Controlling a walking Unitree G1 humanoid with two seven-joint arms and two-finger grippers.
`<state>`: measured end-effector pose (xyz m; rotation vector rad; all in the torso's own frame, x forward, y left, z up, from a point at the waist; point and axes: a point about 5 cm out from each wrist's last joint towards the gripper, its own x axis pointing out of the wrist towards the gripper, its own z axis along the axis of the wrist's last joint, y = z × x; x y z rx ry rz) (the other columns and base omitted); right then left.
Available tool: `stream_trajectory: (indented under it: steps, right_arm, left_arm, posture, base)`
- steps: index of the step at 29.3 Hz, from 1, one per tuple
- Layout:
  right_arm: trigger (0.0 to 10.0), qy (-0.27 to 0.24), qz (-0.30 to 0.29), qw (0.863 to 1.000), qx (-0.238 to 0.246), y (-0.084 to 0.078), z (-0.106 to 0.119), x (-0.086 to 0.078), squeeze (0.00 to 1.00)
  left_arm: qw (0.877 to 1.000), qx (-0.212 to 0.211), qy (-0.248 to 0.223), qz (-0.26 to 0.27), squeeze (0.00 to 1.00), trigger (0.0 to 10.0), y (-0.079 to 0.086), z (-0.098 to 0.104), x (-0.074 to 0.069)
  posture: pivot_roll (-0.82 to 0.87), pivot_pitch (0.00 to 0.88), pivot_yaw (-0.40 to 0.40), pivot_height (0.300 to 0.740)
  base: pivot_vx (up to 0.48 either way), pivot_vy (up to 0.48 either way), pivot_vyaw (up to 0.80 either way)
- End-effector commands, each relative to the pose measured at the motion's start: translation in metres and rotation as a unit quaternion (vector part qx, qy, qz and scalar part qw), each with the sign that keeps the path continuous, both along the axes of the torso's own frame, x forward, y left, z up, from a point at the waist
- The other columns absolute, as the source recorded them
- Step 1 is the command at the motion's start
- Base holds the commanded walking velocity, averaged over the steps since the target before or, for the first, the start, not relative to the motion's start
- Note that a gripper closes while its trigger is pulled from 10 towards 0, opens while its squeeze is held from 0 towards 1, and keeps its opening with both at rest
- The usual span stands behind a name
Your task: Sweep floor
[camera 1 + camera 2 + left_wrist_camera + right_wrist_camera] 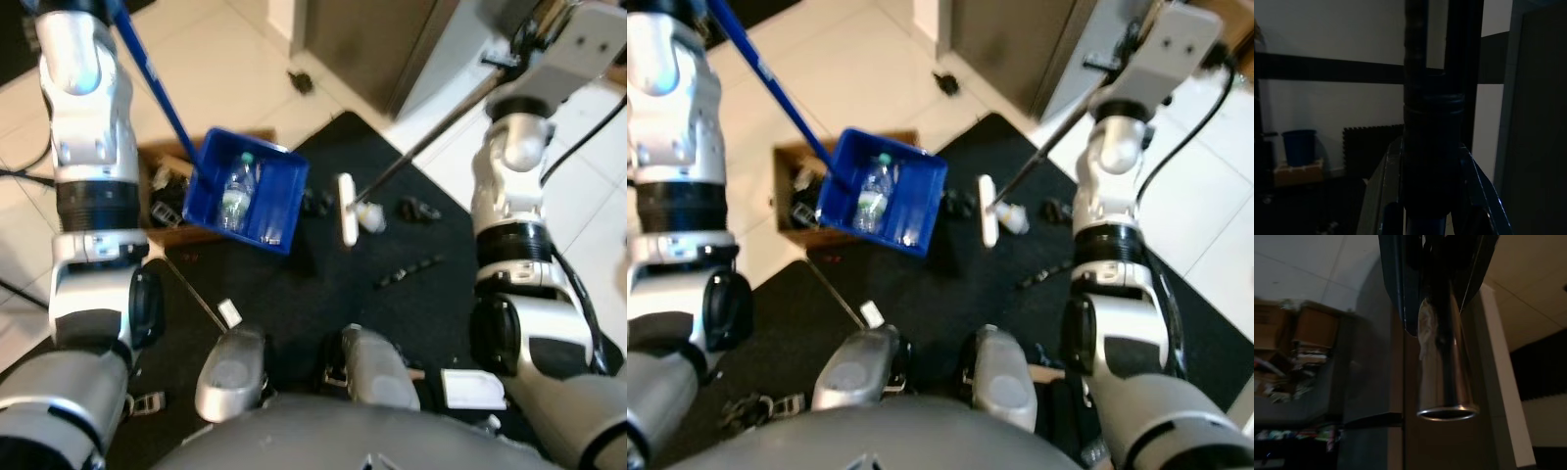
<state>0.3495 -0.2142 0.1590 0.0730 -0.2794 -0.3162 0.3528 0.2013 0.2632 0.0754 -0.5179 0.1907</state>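
Observation:
A blue dustpan (pixel 250 191) sits tilted at the mat's left edge with a clear plastic bottle (pixel 236 192) lying in it. Its long blue handle (pixel 152 83) runs up to my left gripper (pixel 1440 58), which is shut on it. My right gripper (pixel 1437 264), high at the right, is shut on the silver broom pole (pixel 431 132). The pole slants down to the white broom head (pixel 346 208) on the black mat (pixel 323 284). A small white piece (pixel 371 218) lies against the head. Dark bits (pixel 416 208) and a dark stick (pixel 407 269) lie to its right.
A cardboard box (pixel 162 191) of odds and ends stands behind the dustpan on the white tiles (pixel 225 59). One dark scrap (pixel 301 81) lies on the tiles near a dark cabinet (pixel 382 39). White paper (pixel 472 388) and a small tag (pixel 228 312) lie by my legs.

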Motion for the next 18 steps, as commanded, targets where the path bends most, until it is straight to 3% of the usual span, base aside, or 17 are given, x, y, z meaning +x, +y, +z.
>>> stream_trajectory:
  steps: [1, 18]
  right_arm:
    - [10.0, -0.013, -0.015, 1.0, -0.003, -0.0084, 0.004, -0.0025, 0.0]
    - [10.0, -0.01, -0.013, 1.0, -0.001, -0.0065, 0.0026, -0.002, 0.0]
  left_arm:
    - [1.0, 0.006, -0.02, -0.009, 0.0, 10.0, -0.0057, 0.0093, -0.0021]
    - [1.0, 0.008, -0.021, -0.006, 0.0, 10.0, -0.006, 0.0097, -0.0024]
  posture:
    - [0.16, 0.0, -0.028, 0.74]
    - [0.16, 0.0, -0.03, 0.74]
  base:
    - [0.48, 0.0, 0.0]
    - [0.48, 0.0, 0.0]
